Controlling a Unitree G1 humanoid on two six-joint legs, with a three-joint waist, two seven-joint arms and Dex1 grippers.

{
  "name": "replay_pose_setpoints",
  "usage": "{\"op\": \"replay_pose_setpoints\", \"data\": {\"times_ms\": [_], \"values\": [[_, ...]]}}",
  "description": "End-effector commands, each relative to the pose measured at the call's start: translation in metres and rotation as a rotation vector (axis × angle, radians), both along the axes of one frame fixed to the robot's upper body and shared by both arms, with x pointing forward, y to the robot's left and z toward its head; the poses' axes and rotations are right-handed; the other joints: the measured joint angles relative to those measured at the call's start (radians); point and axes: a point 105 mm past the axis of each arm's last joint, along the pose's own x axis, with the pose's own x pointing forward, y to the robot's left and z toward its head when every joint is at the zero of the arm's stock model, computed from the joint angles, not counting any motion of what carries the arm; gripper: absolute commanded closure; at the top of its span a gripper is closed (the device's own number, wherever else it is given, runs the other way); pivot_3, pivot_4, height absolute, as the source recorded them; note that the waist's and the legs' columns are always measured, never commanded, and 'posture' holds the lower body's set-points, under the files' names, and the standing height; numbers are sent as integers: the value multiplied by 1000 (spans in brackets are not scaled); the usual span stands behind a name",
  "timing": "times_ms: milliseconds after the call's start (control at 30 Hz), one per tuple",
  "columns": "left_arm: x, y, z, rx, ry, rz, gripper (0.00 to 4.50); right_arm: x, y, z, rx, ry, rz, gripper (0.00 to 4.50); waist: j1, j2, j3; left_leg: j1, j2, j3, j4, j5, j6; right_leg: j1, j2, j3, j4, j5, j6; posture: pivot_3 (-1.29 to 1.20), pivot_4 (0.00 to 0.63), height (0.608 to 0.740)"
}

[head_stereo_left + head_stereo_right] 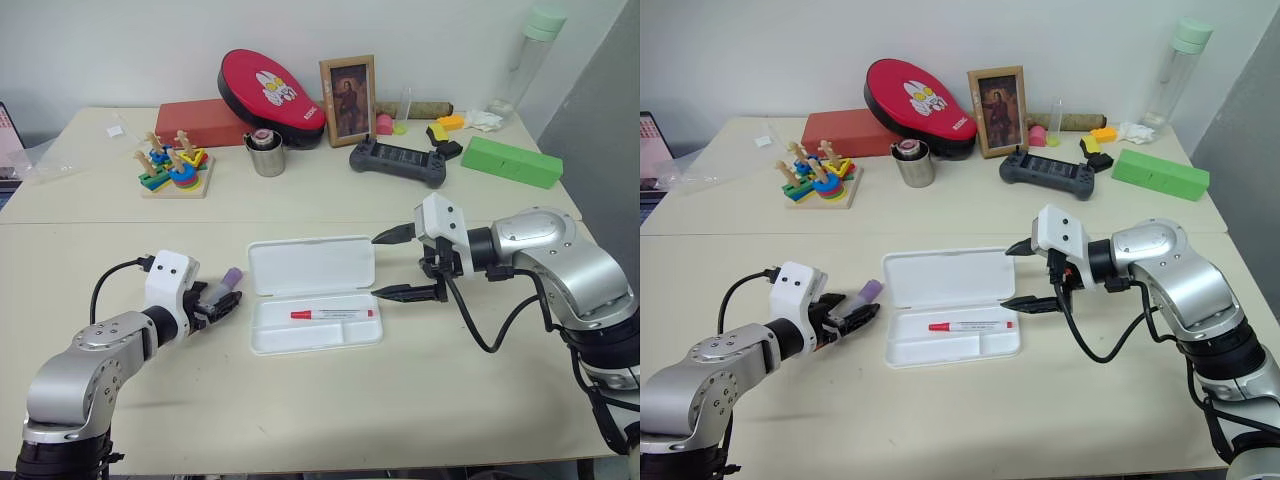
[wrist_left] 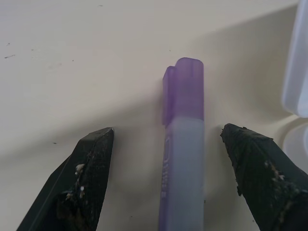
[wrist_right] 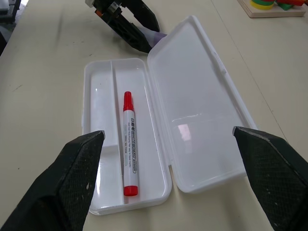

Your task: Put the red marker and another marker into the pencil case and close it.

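White plastic pencil case (image 1: 312,294) sat wide open on the beige table (image 1: 330,400), lid flat on the far side of the tray. The red marker (image 1: 335,314) lay inside, in the long compartment of the tray next to the hinge, red cap pointing to the robot's left.

Left of the case, the left gripper (image 1: 222,298) had the lilac marker (image 2: 182,159) sitting between its black fingers, purple cap sticking out toward the case. In the left wrist view both fingertips (image 2: 94,159) stood off from the barrel with gaps either side, so honestly I couldn't tell how the marker was being held.

The right gripper (image 1: 395,265) hung at the right end of the case, jaws spread wide and gripping nothing, one finger by the lid corner, the other by the tray corner.
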Motion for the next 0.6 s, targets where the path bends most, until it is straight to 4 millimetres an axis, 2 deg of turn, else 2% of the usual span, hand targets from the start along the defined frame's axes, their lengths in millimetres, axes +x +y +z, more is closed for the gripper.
{"op": "replay_pose_setpoints", "data": {"times_ms": [33, 400, 600], "values": [[2, 2, 5, 42, -25, -3, 715, -2, -1, 11, 14, -48, 2, 0, 0, 0, 0, 0, 0, 0, 0, 0, 0, 0, 0, 0, 0, 0, 0, 0, 150, 740], [-1, 22, 7, 86, -27, 46, 715, -2, -4, 11, 7, -50, -8, 0, 0, 0, 0, 0, 0, 0, 0, 0, 0, 0, 0, 0, 0, 0, 0, 0, 150, 740], [1, 19, 5, 78, -29, 43, 715, -2, -4, 11, 8, -48, -7, 0, 0, 0, 0, 0, 0, 0, 0, 0, 0, 0, 0, 0, 0, 0, 0, 0, 150, 740]]}}
